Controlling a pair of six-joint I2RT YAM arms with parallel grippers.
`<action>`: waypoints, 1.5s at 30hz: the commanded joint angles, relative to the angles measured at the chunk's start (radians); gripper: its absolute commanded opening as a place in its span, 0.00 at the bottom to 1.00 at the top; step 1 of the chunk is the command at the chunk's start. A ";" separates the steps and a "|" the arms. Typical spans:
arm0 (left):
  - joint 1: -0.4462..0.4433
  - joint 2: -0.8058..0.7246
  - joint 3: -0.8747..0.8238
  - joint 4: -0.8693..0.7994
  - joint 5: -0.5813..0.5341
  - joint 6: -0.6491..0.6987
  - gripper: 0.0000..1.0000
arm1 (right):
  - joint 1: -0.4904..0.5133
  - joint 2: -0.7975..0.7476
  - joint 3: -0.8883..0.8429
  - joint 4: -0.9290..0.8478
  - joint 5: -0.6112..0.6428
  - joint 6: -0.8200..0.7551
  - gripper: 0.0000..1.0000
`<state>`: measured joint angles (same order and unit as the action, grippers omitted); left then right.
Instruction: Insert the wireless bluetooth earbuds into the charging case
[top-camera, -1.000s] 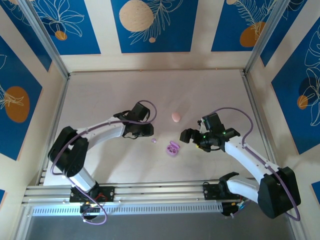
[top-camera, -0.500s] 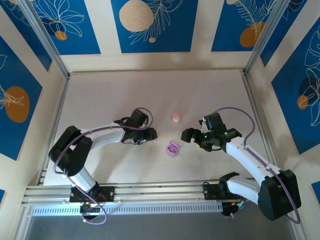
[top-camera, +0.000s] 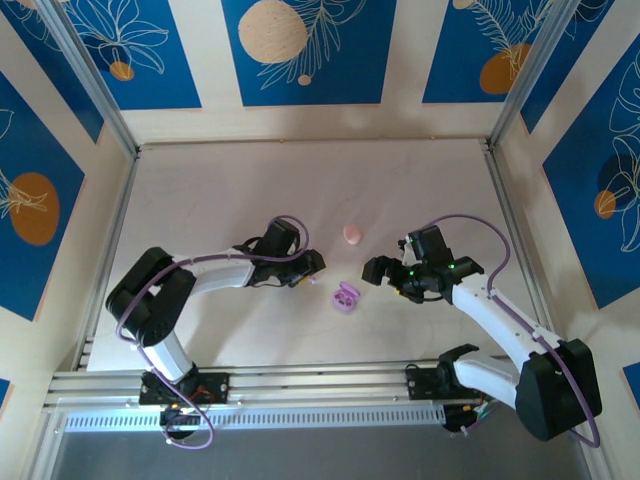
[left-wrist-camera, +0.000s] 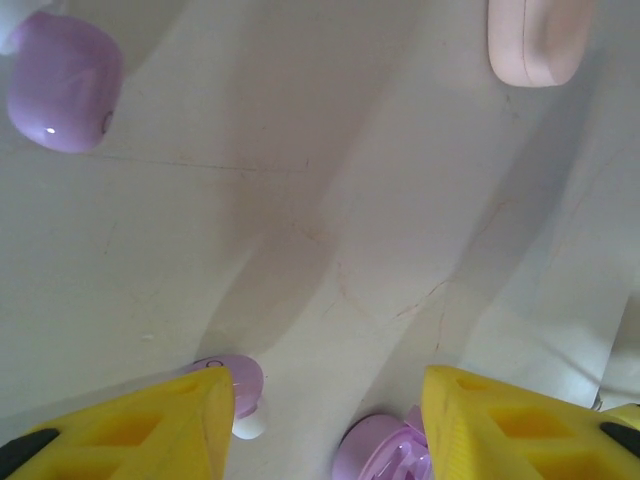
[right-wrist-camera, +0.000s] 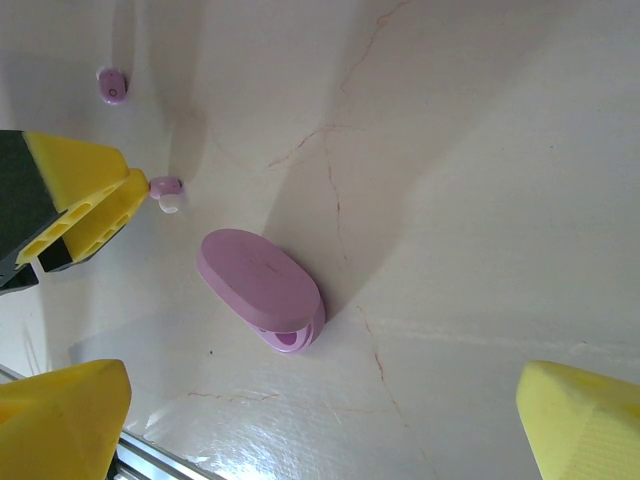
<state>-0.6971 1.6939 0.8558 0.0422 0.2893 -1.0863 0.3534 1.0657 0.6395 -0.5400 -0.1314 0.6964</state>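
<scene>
We see the left gripper (top-camera: 312, 266) low over the middle of the desk (top-camera: 200, 180), its jaws roughly half apart and gripping nothing. From the left wrist, one purple earbud (left-wrist-camera: 235, 385) with a white tip lies on the desk between the yellow fingers (left-wrist-camera: 130, 430), just beside the inner face of one. We cannot tell whether bud and finger touch. The purple charging case (top-camera: 345, 297) stands open close by, between the two grippers and a little nearer the near edge. From the left wrist it shows at the bottom, by the other finger. A second purple earbud (left-wrist-camera: 65, 80) lies apart from the first, and from the right wrist it sits beyond the left gripper's finger. A closed pink case (top-camera: 352, 234) rests just beyond the purple one, toward the far edge. The right gripper (top-camera: 372, 272) hovers beside the purple case on its right-edge side, with its jaws wide and nothing between them.
</scene>
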 joint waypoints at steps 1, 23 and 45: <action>-0.010 -0.002 -0.018 -0.005 0.005 -0.007 0.52 | -0.007 -0.009 -0.006 -0.018 -0.022 -0.017 0.99; -0.079 -0.018 0.100 -0.253 -0.117 0.100 0.51 | -0.014 -0.007 -0.021 -0.008 -0.040 -0.015 0.99; -0.127 0.106 0.335 -0.571 -0.257 0.241 0.58 | -0.034 -0.027 -0.052 0.003 -0.062 -0.018 0.99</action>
<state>-0.8104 1.7763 1.1645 -0.4732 0.0433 -0.8715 0.3248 1.0542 0.6033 -0.5354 -0.1616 0.6960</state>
